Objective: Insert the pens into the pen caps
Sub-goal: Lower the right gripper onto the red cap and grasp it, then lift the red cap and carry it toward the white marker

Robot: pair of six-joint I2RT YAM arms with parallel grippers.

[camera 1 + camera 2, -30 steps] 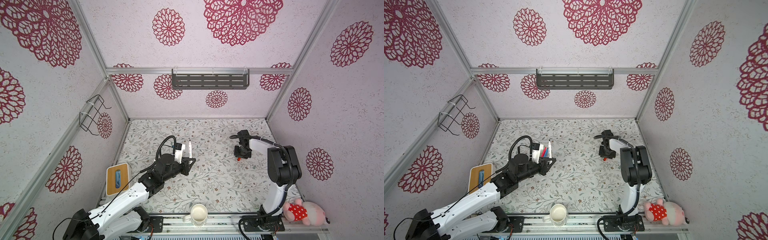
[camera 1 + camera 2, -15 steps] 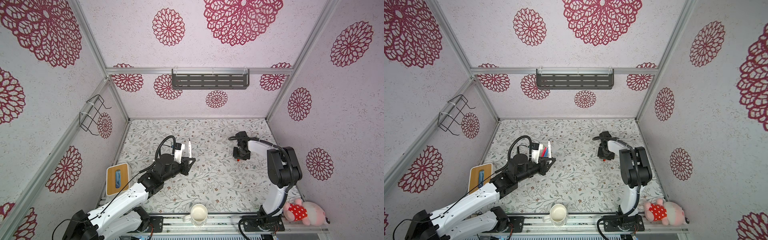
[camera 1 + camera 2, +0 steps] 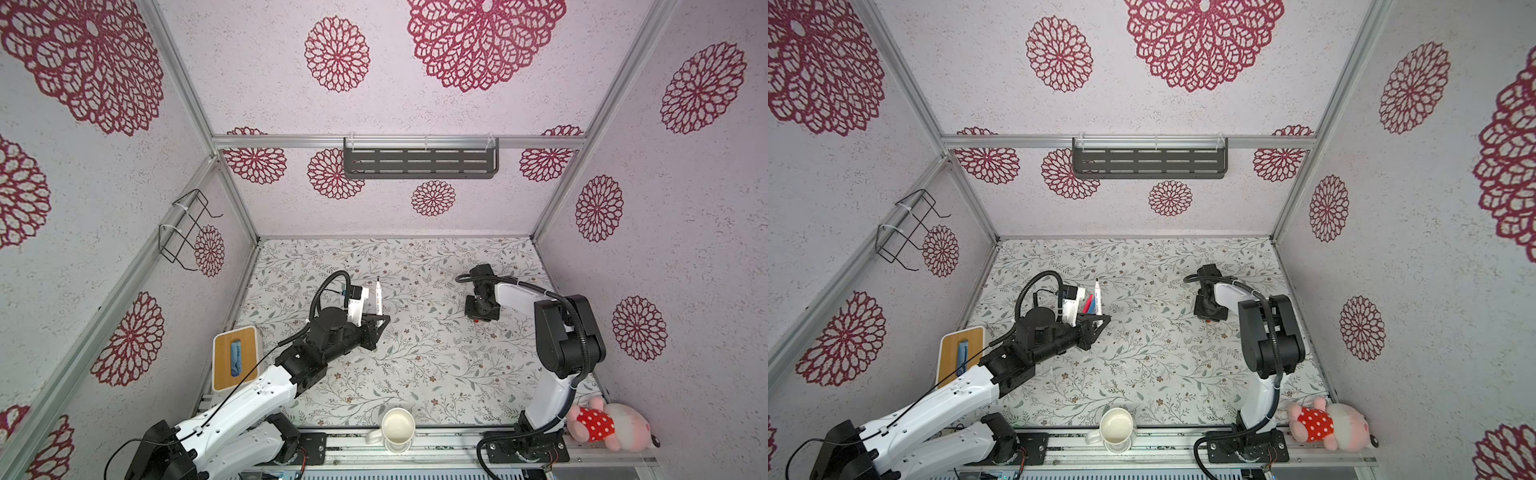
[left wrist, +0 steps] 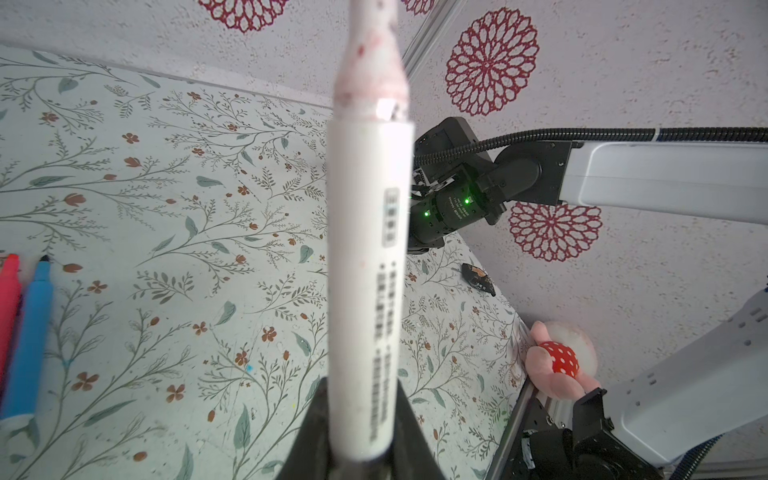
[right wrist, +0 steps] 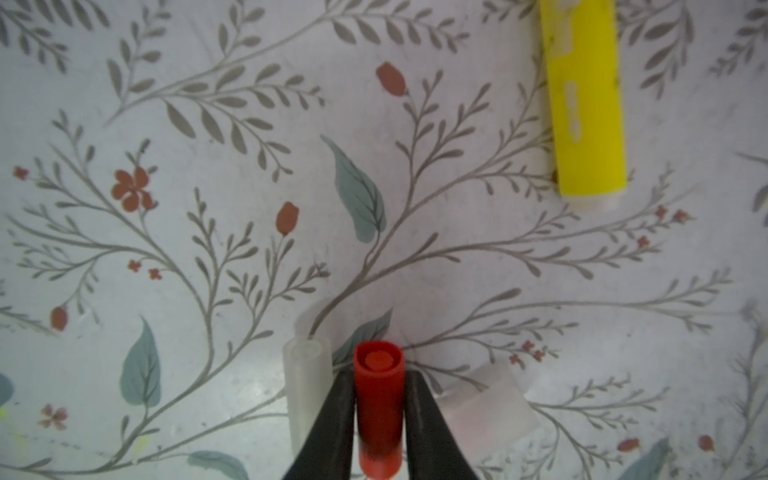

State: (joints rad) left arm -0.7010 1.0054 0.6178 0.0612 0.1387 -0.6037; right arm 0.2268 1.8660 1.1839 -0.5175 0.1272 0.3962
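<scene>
Well off to the left of the left pincer, against the side wall, sits a tissue box with a wooden top. The left arm stretches low from the front rail past it, elbow bent, wrist about level over the flowered mat. This pincer is clamped on the lower end of a white pen, which stands nearly upright out of its jaws with the tapered tip topmost; in the wrist view its printed barrel blocks the middle of the scene. Just to that pincer's left, a pink pen and a blue pen lie side by side on the mat, both uncapped. Well in front of both pincers, roughly between them at the rail, a cream mug stands mouth up. The right arm rises from its base, folds at the elbow and reaches back and inward, so the right pincer points down at the mat. Its black fingers are closing on both sides of a red cap; whether the cap is off the mat I cannot tell. Two clear caps crowd it, one just outside each finger. A yellow pen lies beyond the tips, off to one side and apart from the caps. A pink plush toy slumps beside the right arm's base
</scene>
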